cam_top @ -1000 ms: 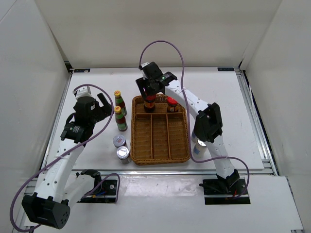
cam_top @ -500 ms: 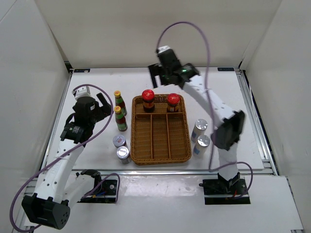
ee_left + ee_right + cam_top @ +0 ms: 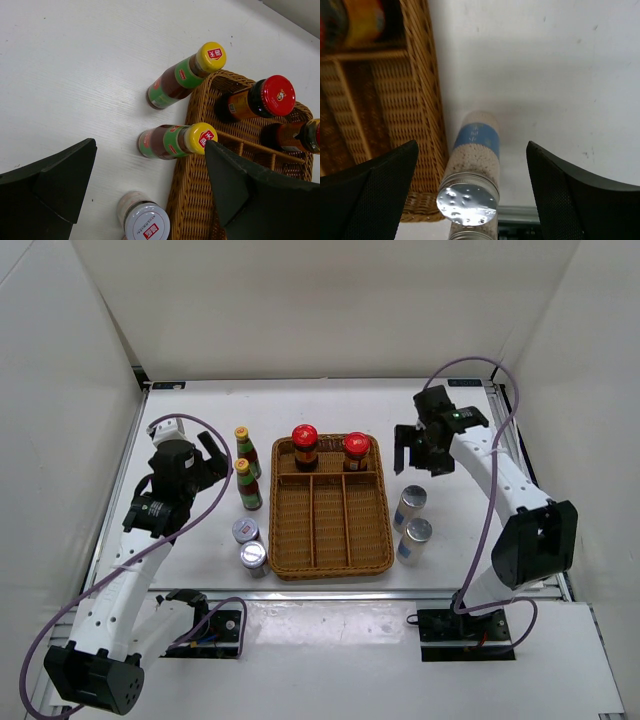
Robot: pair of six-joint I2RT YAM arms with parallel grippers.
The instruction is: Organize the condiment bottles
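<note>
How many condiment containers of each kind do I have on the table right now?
Red-capped dark jars: 2
Yellow-capped sauce bottles: 2
Short silver-lidded jars: 2
Tall white shakers: 2
Total: 8

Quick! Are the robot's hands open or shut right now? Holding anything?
Left gripper: open, holding nothing.
Right gripper: open, holding nothing.
</note>
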